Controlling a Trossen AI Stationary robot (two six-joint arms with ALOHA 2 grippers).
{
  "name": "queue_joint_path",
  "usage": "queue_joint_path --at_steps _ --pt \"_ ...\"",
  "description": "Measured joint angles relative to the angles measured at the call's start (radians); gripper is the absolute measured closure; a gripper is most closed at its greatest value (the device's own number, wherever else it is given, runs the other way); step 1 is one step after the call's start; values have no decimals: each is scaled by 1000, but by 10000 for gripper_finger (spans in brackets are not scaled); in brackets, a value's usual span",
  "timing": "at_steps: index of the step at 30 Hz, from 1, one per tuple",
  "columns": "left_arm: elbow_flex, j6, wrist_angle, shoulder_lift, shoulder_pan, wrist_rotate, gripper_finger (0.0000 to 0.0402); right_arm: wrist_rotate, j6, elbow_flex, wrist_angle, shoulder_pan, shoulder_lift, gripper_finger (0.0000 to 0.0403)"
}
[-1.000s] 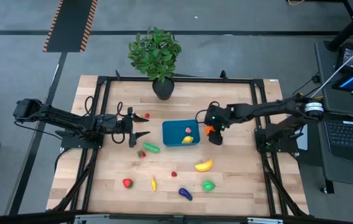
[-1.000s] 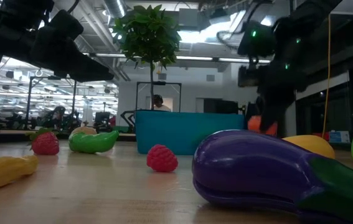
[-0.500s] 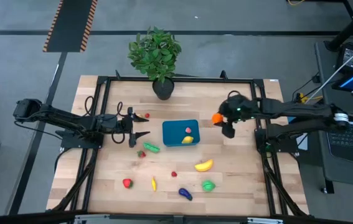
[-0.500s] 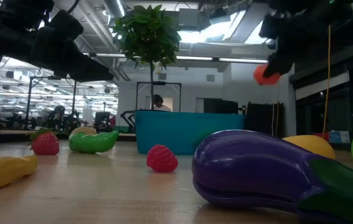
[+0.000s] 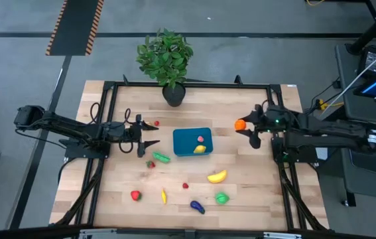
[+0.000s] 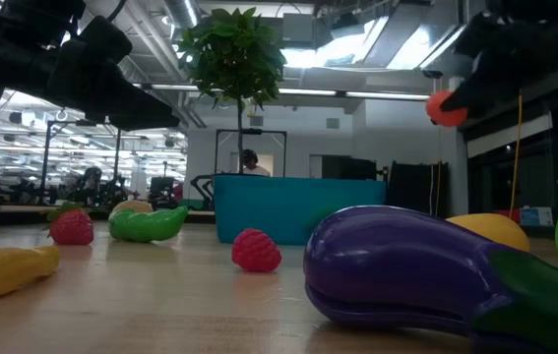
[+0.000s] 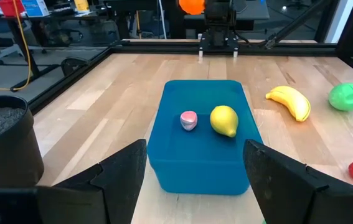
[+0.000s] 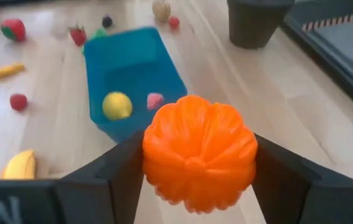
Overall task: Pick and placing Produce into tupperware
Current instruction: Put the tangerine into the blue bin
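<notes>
Orange toy pumpkin (image 8: 199, 152) is clamped between my right jaws (image 5: 248, 132), held in the air off the worktop (image 5: 254, 192), well to the right of the teal tupperware (image 5: 186, 138). Step in hand, as I judge it: carry phase of a pick-and-place, with the piece gripped and moving away from the container.

Tupperware contents: a yellow lemon (image 7: 224, 120) and a small pink piece (image 7: 189, 119), both toward one end; the other end of the floor is bare.

Next move, as I judge it: carry the pumpkin further right, away from the tupperware, still gripped. The pumpkin looks small against the container's short side, so it would fit easily.

Left jaws (image 5: 150, 136) hang spread and empty just left of the tupperware, facing it. That side is crowded.

Room and edges: bare wood lies between me and the tupperware. My right jaws are near the black frame rail (image 5: 275, 106) at the worktop's right edge. Plant pot (image 5: 174, 95) stands behind the container, apart from it. Banana (image 5: 217, 176), green piece (image 5: 222, 198) and aubergine (image 5: 197, 206) lie toward the front, clear of the path.
</notes>
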Motion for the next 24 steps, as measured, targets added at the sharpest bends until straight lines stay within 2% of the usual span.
queue_joint_path --at_steps 11,24 --pt "0 -21 9 0 0 0 140 -20 -2 -70 52 0 -238 160" --pt "0 -19 8 0 0 0 140 -243 -1 -70 89 0 -274 160"
